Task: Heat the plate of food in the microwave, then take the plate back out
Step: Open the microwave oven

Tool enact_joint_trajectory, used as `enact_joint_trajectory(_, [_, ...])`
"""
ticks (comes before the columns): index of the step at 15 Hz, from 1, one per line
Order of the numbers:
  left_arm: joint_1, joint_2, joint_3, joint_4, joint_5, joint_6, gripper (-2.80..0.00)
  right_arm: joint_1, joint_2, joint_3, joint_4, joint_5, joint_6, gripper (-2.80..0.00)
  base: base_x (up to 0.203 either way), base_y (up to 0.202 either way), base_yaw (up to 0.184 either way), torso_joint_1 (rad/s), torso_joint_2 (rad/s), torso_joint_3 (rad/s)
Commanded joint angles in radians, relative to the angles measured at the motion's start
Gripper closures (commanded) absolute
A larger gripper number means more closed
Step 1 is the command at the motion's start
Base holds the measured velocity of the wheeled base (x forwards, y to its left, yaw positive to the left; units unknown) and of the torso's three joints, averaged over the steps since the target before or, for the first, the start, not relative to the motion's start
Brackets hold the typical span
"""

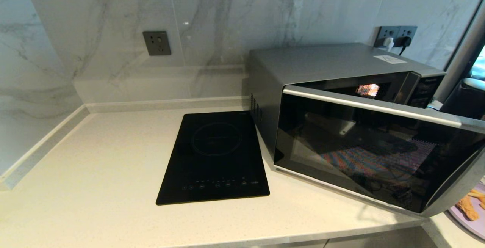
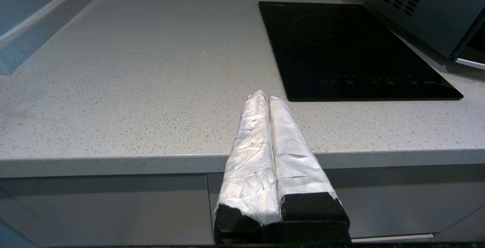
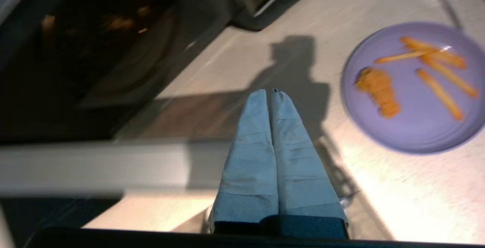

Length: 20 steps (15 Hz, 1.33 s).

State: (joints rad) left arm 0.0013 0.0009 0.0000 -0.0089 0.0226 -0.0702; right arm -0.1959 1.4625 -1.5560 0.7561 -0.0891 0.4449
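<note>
Several orange fries and one fried chunk top lilac plate (image 3: 413,126).

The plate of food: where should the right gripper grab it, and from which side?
Probably the bare rim of the plate of food nearest the right gripper, which is shut and must open first. The plate lies flat on the counter; the fried chunk and fries sit inward.
</note>
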Motion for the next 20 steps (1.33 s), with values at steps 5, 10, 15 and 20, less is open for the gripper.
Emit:
enact_joint_trajectory(5, [0.0, 0.001, 0.0, 0.0, 0.0, 0.0, 0.0, -0.027, 0.053, 0.154, -0.174, -0.026, -0.031, 0.0, 0.0, 0.0, 0.0, 0.0, 0.0, 0.0])
enact_joint_trajectory(10, [0.0, 0.001, 0.0, 0.0, 0.0, 0.0, 0.0, -0.021, -0.018, 0.145, -0.069, 0.044, -0.039, 0.0, 0.0, 0.0, 0.0, 0.0, 0.0, 0.0])
enact_joint_trajectory(15, [0.0, 0.001, 0.0, 0.0, 0.0, 0.0, 0.0, 0.068, -0.095, 0.119, 0.109, 0.109, -0.005, 0.0, 0.0, 0.0, 0.0, 0.0, 0.0, 0.0])
enact_joint_trajectory(20, [0.0, 0.001, 0.0, 0.0, 0.0, 0.0, 0.0, 0.272, -0.179, 0.041, 0.281, 0.129, 0.093, 0.0, 0.0, 0.0, 0.0, 0.0, 0.0, 0.0])
